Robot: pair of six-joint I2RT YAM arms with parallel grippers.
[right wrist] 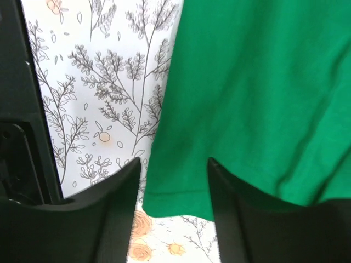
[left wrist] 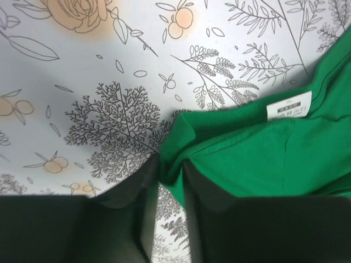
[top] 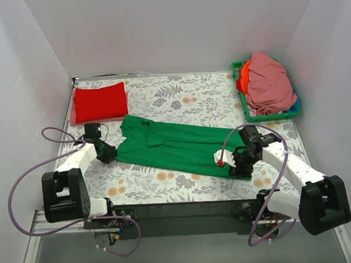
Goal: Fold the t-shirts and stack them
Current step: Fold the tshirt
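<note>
The green t-shirt [top: 176,146] lies lengthwise across the middle of the table, partly folded. My left gripper [top: 109,152] is slightly open at its left edge; the left wrist view shows green cloth [left wrist: 258,159] between the two dark fingers [left wrist: 208,192], with a white label [left wrist: 289,106] beyond. My right gripper [top: 238,163] is open over the shirt's near right corner; in the right wrist view the hem corner [right wrist: 181,192] lies between the spread fingers [right wrist: 118,192]. A folded red t-shirt [top: 100,102] lies at the back left. Pink [top: 269,83] and orange [top: 245,76] shirts are piled in the basket.
A green plastic basket [top: 239,91] stands at the back right corner. The table has a floral cloth [top: 191,96]. White walls close the back and both sides. Purple cables loop beside each arm base.
</note>
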